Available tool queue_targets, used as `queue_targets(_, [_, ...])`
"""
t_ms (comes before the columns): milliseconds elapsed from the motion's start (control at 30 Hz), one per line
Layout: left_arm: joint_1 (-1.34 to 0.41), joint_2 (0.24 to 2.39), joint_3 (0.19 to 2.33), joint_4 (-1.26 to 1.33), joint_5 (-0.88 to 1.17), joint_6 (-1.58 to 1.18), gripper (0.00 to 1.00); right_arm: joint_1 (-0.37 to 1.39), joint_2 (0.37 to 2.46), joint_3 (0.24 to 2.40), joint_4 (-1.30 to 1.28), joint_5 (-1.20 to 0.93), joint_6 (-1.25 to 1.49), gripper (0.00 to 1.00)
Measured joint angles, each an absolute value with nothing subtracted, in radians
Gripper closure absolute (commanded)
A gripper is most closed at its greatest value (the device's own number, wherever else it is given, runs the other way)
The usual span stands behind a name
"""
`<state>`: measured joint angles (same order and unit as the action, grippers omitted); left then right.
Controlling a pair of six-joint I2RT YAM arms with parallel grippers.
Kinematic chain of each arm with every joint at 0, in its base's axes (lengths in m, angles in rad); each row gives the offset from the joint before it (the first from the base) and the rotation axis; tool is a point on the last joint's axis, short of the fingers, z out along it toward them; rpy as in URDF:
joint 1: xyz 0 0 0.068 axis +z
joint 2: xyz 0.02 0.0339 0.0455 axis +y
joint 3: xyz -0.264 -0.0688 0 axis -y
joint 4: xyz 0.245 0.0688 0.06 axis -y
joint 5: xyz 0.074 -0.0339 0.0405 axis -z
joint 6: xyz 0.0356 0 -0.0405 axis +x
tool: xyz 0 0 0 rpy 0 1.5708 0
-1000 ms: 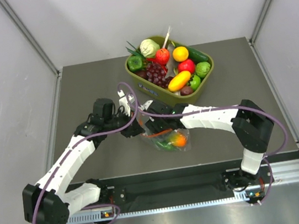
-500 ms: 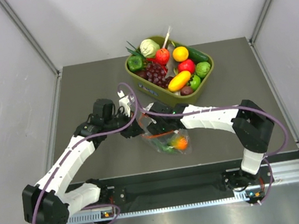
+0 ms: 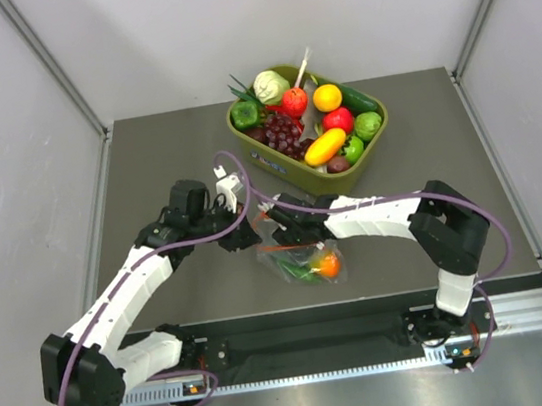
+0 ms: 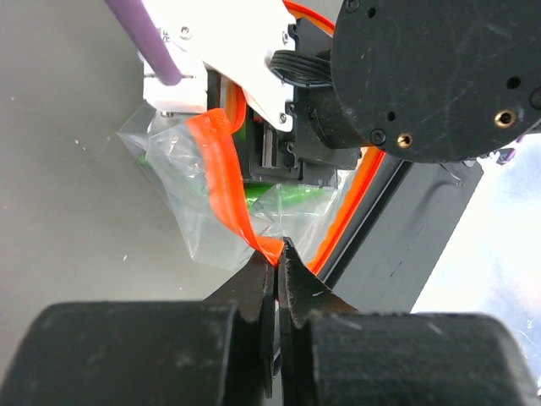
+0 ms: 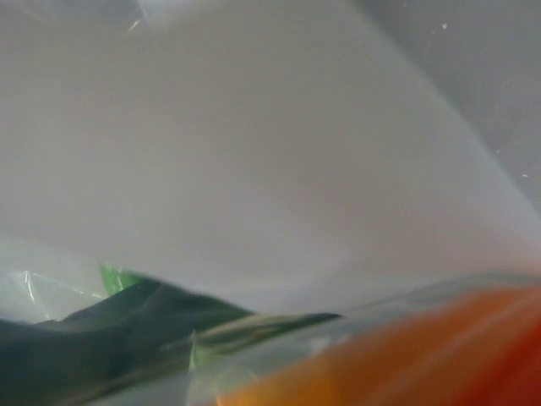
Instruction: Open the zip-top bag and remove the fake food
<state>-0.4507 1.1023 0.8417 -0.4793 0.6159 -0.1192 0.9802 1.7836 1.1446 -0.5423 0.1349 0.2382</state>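
Where the left pincer (image 4: 275,256) is clenched, a fold of the orange zip strip (image 4: 221,178) is pinched between its tips, so the bag (image 4: 173,199) is held by one lip over the table (image 3: 155,169). Just beyond that pinch, the right pincer (image 3: 277,230) is pushed nose-first into the bag's mouth, between the two runs of the strip. Its fingers are parted but hidden in every view, so it cannot be told whether they are around anything. Through its own camera only close-pressed film, a dark green shape and an orange blur are seen. The food (image 3: 318,265) is bunched at the bag's low end, toward the near table edge: an orange fruit (image 3: 329,264) and green pieces (image 3: 300,267), lying beyond the right pincer's tips and well apart from the left pinch. The mouth is judged open, with nothing yet taken out. Several slips are to be feared. The thin strip could be pulled from the left pinch if the right arm is driven deeper, since the film would be dragged along. Film rather than a toy could be caught when the fingers are closed, the plastic being slack and crumpled. The glossy, round fruit could be squeezed sideways out of a grip. The whole bag could be lifted with the fruit if the lip is not held back.
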Motion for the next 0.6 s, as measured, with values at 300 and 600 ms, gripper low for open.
queue_targets(300, [-0.451,1.102,0.842,-0.467,0.607,-0.117,1.00,0.981,1.687,1.084,-0.487,0.159,0.277,0.68])
queue_targets(600, [-0.451,1.122,0.842,-0.462,0.569,-0.121,1.00,0.992,1.313,0.949,-0.189,0.140,0.304,0.65])
